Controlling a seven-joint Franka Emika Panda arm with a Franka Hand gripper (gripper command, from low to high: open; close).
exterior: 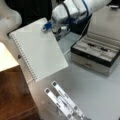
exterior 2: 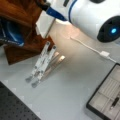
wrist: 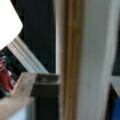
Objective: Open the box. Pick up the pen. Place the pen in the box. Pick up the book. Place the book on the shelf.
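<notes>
All three pictures are soft and blurred. In both front views the light is quite bright on the bench [exterior: 100, 90], with faint shadows. A warm glare spot lies on the bench in a front view. The wrist view is the most out of focus, with a washed-out white patch at its top left.

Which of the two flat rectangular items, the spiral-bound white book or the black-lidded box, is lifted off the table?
The spiral-bound white book: the end effector holds it tilted in the air, while the black-lidded box sits open on the table.
</notes>
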